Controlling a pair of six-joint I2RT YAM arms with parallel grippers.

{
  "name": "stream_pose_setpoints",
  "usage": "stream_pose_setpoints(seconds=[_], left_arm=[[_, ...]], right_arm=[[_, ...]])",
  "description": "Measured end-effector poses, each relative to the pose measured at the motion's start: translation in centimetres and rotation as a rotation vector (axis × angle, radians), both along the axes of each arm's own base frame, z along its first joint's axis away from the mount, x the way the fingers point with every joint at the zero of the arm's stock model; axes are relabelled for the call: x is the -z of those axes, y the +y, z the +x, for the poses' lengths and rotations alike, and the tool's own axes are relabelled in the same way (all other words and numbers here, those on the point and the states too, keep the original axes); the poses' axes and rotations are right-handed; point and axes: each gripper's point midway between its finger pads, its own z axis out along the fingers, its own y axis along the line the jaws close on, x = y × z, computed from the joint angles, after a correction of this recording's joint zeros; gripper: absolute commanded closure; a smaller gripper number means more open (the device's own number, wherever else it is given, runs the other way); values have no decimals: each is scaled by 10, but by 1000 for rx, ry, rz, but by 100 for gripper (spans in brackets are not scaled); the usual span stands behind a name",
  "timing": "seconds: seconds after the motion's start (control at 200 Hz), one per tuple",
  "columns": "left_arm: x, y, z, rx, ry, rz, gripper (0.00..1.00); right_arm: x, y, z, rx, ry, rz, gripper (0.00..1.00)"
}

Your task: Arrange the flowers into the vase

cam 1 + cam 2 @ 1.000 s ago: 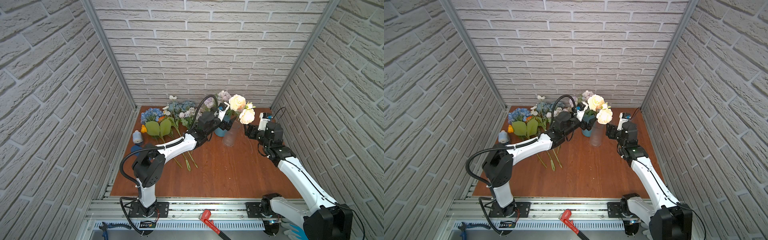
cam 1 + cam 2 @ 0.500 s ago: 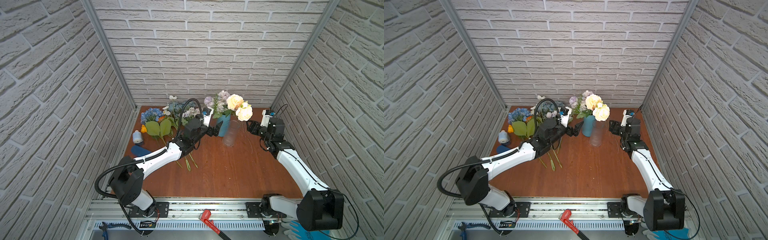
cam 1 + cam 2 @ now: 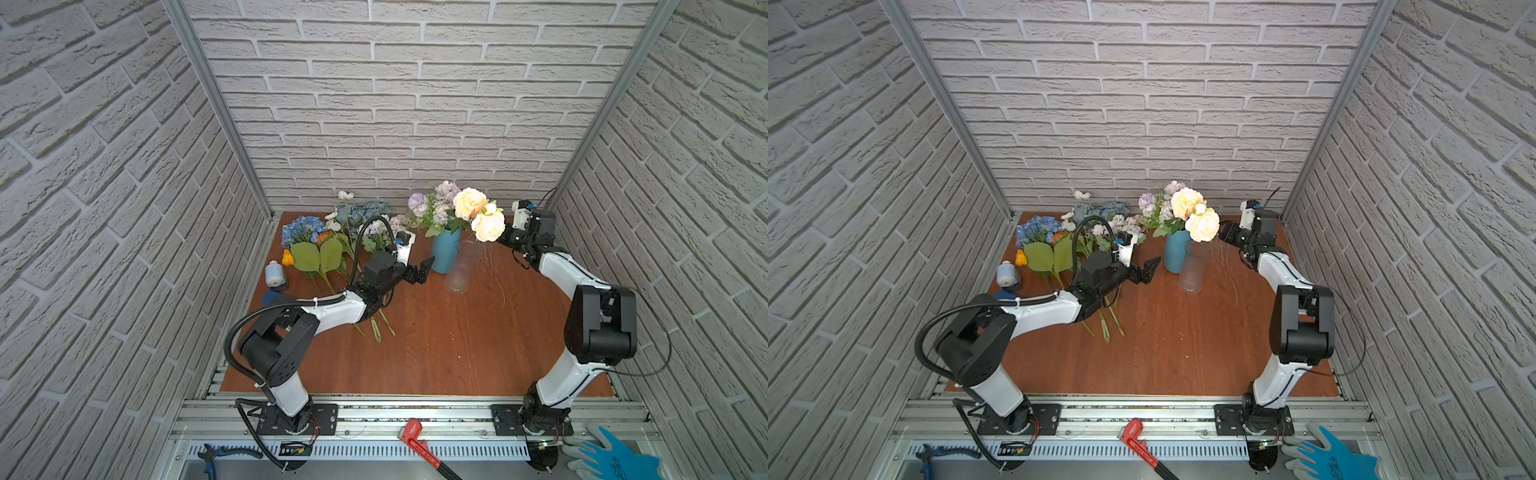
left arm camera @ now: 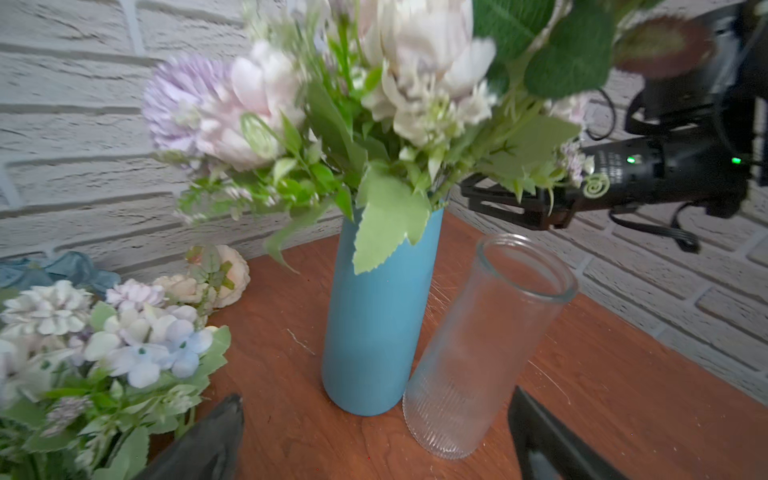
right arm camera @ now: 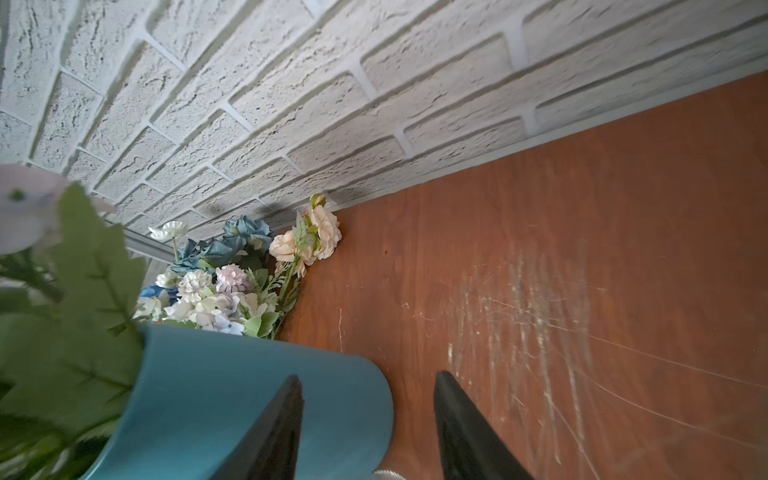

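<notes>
A: While both tools hang empty, which step are we at?

B: Between stems, I'd say. The blue vase (image 3: 445, 254) at the back of the desk (image 3: 457, 353) already carries cream roses (image 3: 469, 203) and lilac heads (image 3: 417, 202). The other flowers (image 3: 332, 232) lie heaped on the desk toward the back wall (image 3: 395, 145), on the side of the left arm (image 3: 332, 309). A glass vase (image 3: 459, 270) stands empty right beside the blue one (touching or not, I cannot tell).

A: And the tools?

B: The left tool (image 3: 423, 269) is spread wide, nothing in it, well above the desk and just short of the blue vase. The right tool (image 3: 1226, 233) sits beyond the roses near the back corner. Its own camera shows it parted too, with only desk and vase past the gap.

A: Next move?

B: Likely both tools move in to the blue vase and its bunch.

A: Room?

B: Plenty over the bare front of the desk. It is tight at the back: two vases close together, the glass one probably easy to knock, and the right tool hemmed between roses and back wall.
</notes>
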Motion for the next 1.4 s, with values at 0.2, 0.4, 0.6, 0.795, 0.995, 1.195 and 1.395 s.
stream_pose_setpoints(seconds=[0.2, 0.4, 0.6, 0.795, 0.995, 1.195, 1.395], left_arm=[[24, -4, 27, 47, 13, -58, 2], [2, -18, 47, 94, -53, -116, 2], [2, -38, 58, 152, -65, -159, 2], [4, -52, 68, 188, -59, -173, 2], [-14, -60, 75, 212, -99, -196, 4], [-9, -68, 79, 235, -87, -194, 8], [-1, -70, 81, 238, -68, -191, 10]], right_arm=[[42, 20, 9, -93, 73, 75, 50], [55, 50, 10, -185, 90, 94, 50], [87, 78, 12, -251, 143, 106, 50], [102, 90, 13, -277, 169, 111, 50], [99, 102, 13, -323, 157, 77, 51], [95, 110, 13, -362, 146, 54, 51], [95, 110, 14, -375, 144, 39, 51]])
